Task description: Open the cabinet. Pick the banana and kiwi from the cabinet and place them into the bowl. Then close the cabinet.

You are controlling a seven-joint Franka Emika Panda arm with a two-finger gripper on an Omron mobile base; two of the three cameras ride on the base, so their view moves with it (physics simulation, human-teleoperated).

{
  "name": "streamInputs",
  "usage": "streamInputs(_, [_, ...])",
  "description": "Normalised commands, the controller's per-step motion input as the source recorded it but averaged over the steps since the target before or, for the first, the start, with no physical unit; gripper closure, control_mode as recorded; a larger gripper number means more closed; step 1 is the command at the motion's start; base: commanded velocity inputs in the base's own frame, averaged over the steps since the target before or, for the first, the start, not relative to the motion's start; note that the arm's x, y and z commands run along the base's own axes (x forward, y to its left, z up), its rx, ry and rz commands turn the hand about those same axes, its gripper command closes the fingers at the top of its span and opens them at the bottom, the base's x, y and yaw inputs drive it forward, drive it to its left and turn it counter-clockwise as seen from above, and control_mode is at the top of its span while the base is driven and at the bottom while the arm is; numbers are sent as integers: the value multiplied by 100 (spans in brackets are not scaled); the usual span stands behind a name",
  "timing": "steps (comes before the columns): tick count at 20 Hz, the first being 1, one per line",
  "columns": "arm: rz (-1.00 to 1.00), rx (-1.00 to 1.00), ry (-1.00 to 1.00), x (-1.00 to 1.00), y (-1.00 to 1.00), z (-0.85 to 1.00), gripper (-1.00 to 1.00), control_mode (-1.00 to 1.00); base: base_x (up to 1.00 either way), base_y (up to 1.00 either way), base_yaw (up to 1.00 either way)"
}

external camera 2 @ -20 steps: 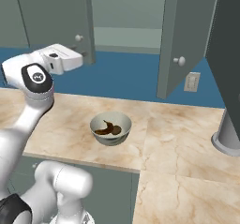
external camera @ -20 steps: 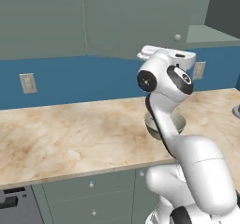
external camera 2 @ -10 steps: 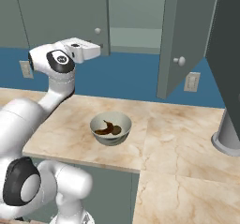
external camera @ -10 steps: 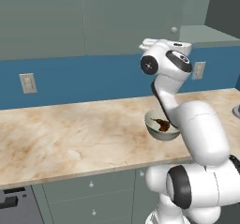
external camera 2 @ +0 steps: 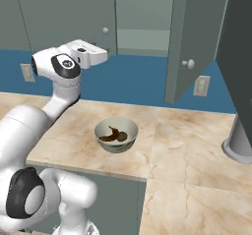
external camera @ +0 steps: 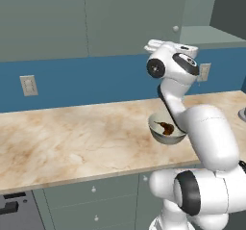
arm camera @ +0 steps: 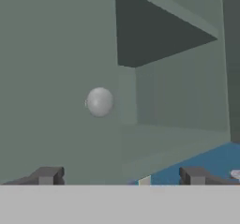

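We judged the fruit done: the banana (external camera 2: 109,134) and, as best we could tell, the kiwi (external camera 2: 122,136) lay in the bowl (external camera 2: 116,135) near the counter's (external camera: 72,142) front edge. What was left was shutting the cabinet (external camera 2: 189,42). Our gripper (arm camera: 121,175) hung with fingers spread wide, pinching nothing, before the left door's knob (arm camera: 99,101); that door (arm camera: 56,78) looked nearly closed, the right one swung wide. A flat push beside the knob seemed wisest. A wall socket (external camera: 29,85) and a grey post (external camera 2: 242,140) stood well apart, blocking nothing
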Motion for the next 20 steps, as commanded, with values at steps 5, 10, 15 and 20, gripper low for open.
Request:
streamInputs(5, [-7,25,19,-100,-5,57,-100,-100,0,0,0])
streamInputs(10, [-3,29,28,-100,-38,27,-100,-100,0,0,0])
streamInputs(15, [0,3,9,-100,-34,-73,-100,-100,0,0,0])
streamInputs(20, [0,5,0,-100,-54,-48,-100,-100,0,0,0])
